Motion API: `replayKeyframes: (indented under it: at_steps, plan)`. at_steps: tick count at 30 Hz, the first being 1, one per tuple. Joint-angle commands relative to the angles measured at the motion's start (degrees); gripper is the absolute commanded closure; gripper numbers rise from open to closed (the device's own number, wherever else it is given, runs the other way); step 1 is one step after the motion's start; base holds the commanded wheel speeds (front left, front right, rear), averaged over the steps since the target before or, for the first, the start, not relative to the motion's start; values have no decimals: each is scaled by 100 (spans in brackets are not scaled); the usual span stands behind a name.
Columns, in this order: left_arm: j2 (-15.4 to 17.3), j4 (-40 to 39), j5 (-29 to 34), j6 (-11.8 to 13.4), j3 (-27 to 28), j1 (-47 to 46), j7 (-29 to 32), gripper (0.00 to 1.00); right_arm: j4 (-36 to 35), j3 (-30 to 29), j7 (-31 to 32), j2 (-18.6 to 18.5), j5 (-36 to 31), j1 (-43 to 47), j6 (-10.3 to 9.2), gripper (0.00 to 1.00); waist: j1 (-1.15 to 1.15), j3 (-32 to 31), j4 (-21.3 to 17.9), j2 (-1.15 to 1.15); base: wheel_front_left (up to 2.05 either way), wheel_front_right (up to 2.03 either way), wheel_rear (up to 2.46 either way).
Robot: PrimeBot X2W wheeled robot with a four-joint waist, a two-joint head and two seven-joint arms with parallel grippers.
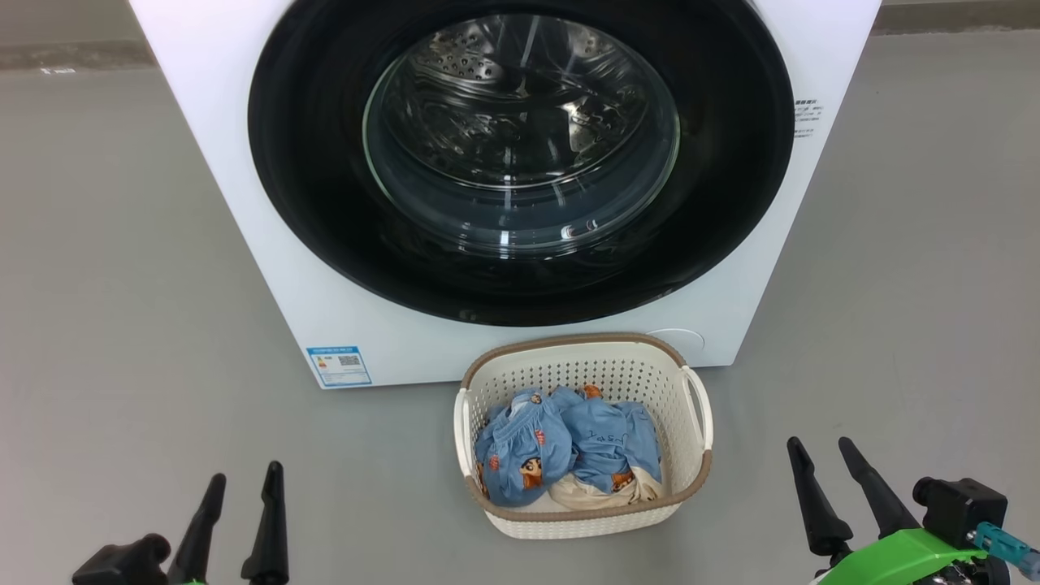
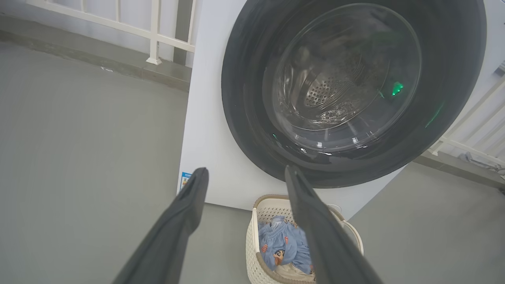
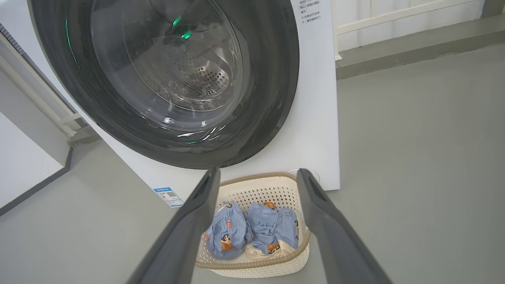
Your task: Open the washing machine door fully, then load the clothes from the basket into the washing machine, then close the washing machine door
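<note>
The white washing machine (image 1: 244,146) stands ahead with its round black-ringed glass door (image 1: 520,138) closed; the steel drum shows through the glass. On the floor in front of it sits the cream basket (image 1: 691,475), holding light blue printed clothes (image 1: 561,443) over a cream piece. My left gripper (image 1: 244,483) is open at the lower left, well short of the basket. At the lower right my right gripper (image 1: 821,451) is open too, apart from the basket. The wrist views show the door (image 2: 244,98) (image 3: 276,79), the basket (image 2: 251,240) (image 3: 256,193) and the clothes (image 2: 282,244) (image 3: 252,228).
Grey floor (image 1: 122,284) spreads on both sides of the machine. A blue label (image 1: 339,366) is on the machine's lower left front. White railing (image 2: 154,35) and a low kerb run behind the machine.
</note>
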Motion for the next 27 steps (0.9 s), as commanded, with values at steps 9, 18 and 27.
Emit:
replayKeyframes:
  at_steps: [9, 18, 27]
  plan:
    - [169, -218, 700, -15, 117, -88, -228, 0, -207, 10, -231, -98, -744, -6, -6, 0, 0, 36, 4, 0, 0, 0, 0]
    - [213, -236, 1182, -16, 65, -88, -363, 0, -251, -37, -365, -135, -1279, 30, -6, 0, 0, 52, 8, 0, 0, 0, 0]
    - [206, -177, 1281, -17, 91, -71, -420, 0, -280, -100, -422, -106, -1520, 77, -6, 0, 0, 26, -5, 0, 0, 0, 0]
